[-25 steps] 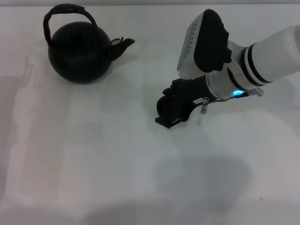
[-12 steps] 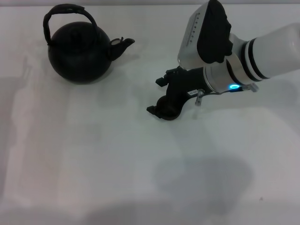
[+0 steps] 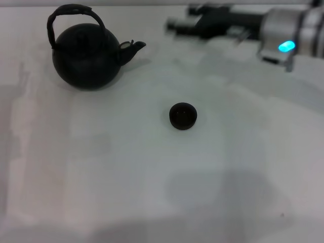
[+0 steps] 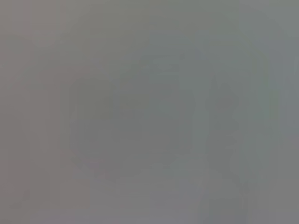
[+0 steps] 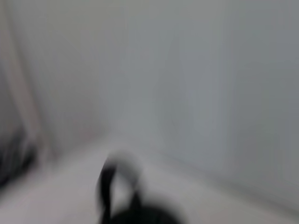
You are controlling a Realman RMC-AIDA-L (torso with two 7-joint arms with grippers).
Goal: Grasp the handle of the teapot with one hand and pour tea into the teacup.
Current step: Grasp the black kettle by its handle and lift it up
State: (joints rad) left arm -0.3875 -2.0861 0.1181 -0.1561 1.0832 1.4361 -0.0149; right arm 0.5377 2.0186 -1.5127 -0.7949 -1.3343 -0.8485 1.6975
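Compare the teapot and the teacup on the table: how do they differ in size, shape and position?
The teapot is far bigger than the teacup. The teapot has a spout and an arched handle; the teacup has neither. The teapot stands far left, the teacup nearer the middle. Both are black and upright.

Teapot [image 3: 87, 56] on tabletop [image 3: 152, 177], far left. Handle [image 3: 72, 19] arches over teapot top; spout points right. Teacup [image 3: 183, 116] on tabletop near middle, right of and nearer than teapot, well apart from it. Right claw [image 3: 178, 24] at far edge, raised, right of spout, behind teacup, touching neither; arm runs off right. Teapot handle also in right wrist view [image 5: 110, 184]. Left claw out of sight.
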